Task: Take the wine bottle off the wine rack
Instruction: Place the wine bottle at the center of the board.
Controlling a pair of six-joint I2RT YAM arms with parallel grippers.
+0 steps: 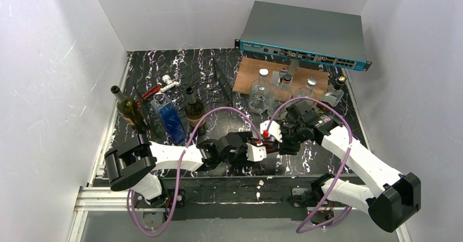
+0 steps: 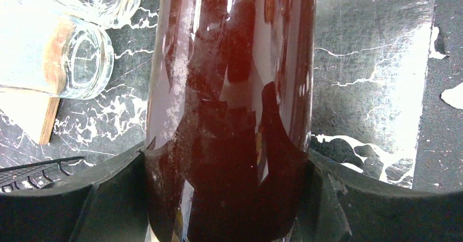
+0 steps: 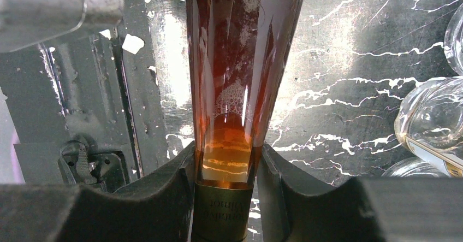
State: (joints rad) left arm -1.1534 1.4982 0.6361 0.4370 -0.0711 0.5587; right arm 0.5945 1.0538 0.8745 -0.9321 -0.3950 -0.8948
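Note:
The wine bottle (image 1: pixel 266 135), dark amber glass, hangs low over the table's front middle, held between both arms and mostly hidden by them in the top view. My left gripper (image 1: pixel 260 148) clasps its wide body (image 2: pixel 229 78), a finger pressed against each side. My right gripper (image 1: pixel 279 138) is shut on the narrow neck (image 3: pixel 240 89), at the dark foil collar. The wine rack (image 1: pixel 214 81), thin black wire, stands at the back left, well apart from the bottle. A corner of the rack (image 2: pixel 33 171) shows in the left wrist view.
Three upright bottles stand at the left: an olive one (image 1: pixel 129 111), a blue square one (image 1: pixel 169 121) and a dark one (image 1: pixel 194 111). Several clear glass bottles (image 1: pixel 260 92) sit on a wooden board (image 1: pixel 245 70). A network switch (image 1: pixel 303 34) lies behind. White walls enclose the table.

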